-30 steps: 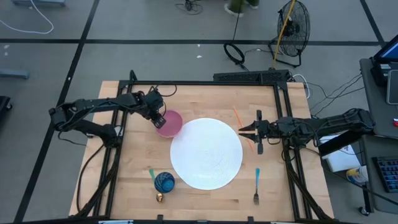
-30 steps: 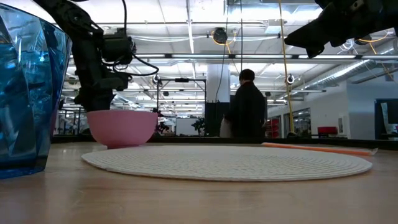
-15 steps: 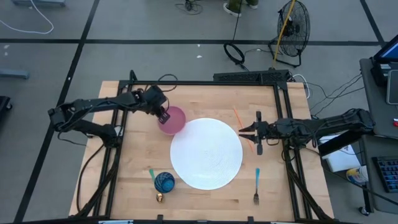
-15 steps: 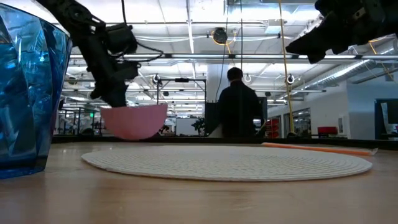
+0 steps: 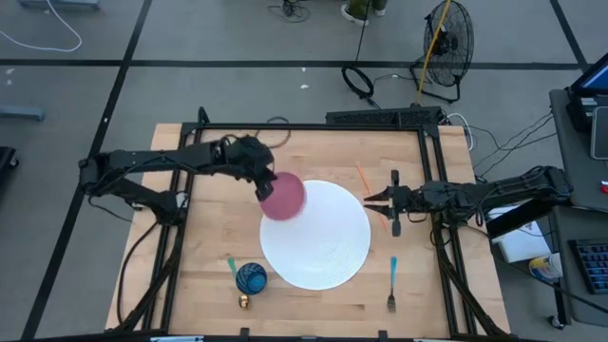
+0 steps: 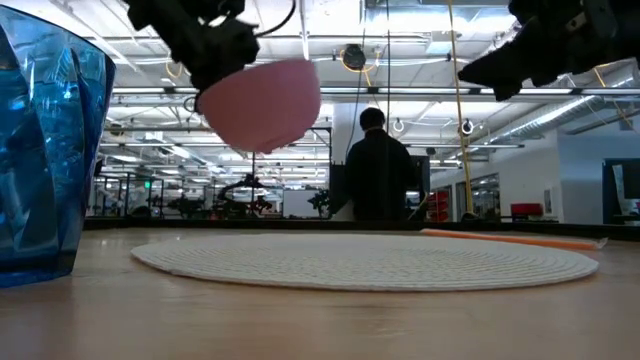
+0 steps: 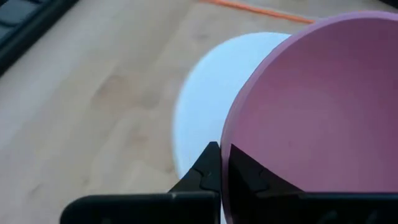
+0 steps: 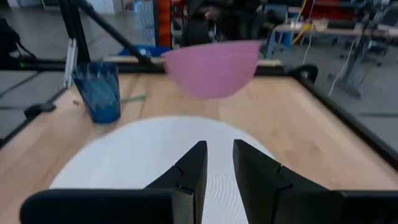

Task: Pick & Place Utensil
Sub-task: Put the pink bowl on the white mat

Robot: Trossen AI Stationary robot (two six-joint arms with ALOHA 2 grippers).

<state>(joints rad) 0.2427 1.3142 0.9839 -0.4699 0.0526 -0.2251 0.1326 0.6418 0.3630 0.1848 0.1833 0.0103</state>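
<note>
The left gripper is pinching the rim of the round pink plastic bowl, holding it airborne over the round white woven placemat's edge, risking slipping from that thin grip, while the right gripper, slightly parted, is hovering beside the placemat.

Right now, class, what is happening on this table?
The left gripper is shut on the rim of a pink bowl and holds it in the air above the back-left edge of the round white placemat. The right gripper waits at the mat's right side. A blue cup and a fork lie on the wooden table.
</note>
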